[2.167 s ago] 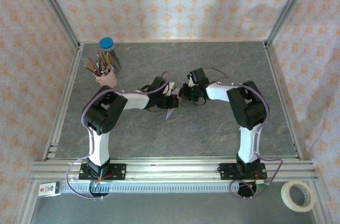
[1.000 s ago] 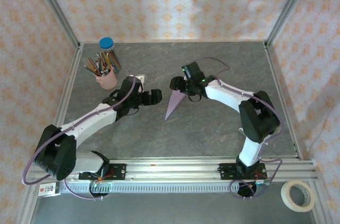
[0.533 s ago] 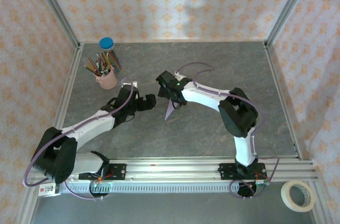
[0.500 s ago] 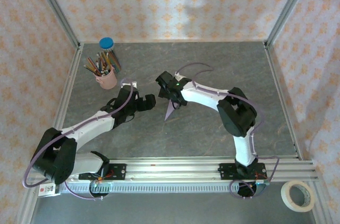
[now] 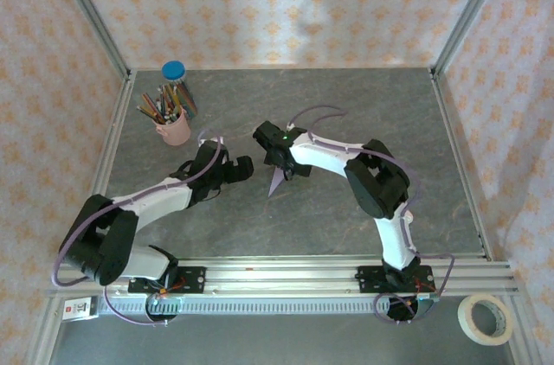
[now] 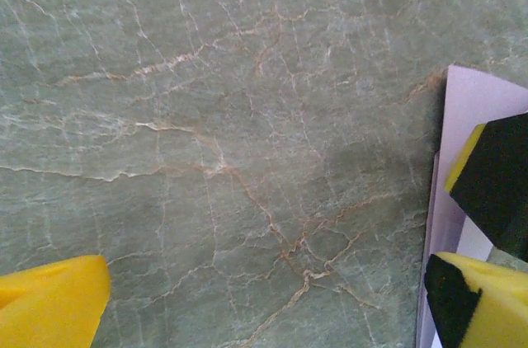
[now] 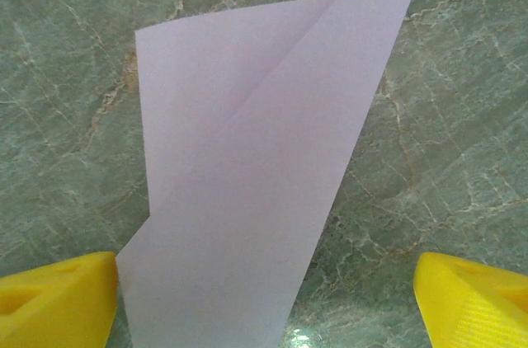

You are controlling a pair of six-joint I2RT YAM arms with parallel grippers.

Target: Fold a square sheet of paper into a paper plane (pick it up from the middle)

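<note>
Right gripper (image 5: 286,168) (image 7: 264,315), jaws spread wide and holding nothing, poised directly over the paper plane (image 5: 274,182) (image 7: 256,175), which lies flat on the grey-green marbled table (image 5: 346,105) near its middle. In the right wrist view the narrower part of the lilac plane sits between the two yellow fingertips: its edge lies just beside the picture-left fingertip (image 7: 58,303), while bare table separates it from the opposite fingertip (image 7: 474,298). From there the plane widens away from the gripper, with one straight diagonal crease across its upper face and a flap showing at the picture-left side. Left gripper (image 5: 243,166) (image 6: 264,307), jaws likewise spread wide and empty, low over the table just to the left of the plane; the left wrist view shows bare marbled surface between its fingertips and the plane's lilac edge (image 6: 474,109) at the picture's right margin, just beside the right-hand fingertip (image 6: 483,307). A pink pencil cup (image 5: 176,128) stands well apart at the far left of the table.
</note>
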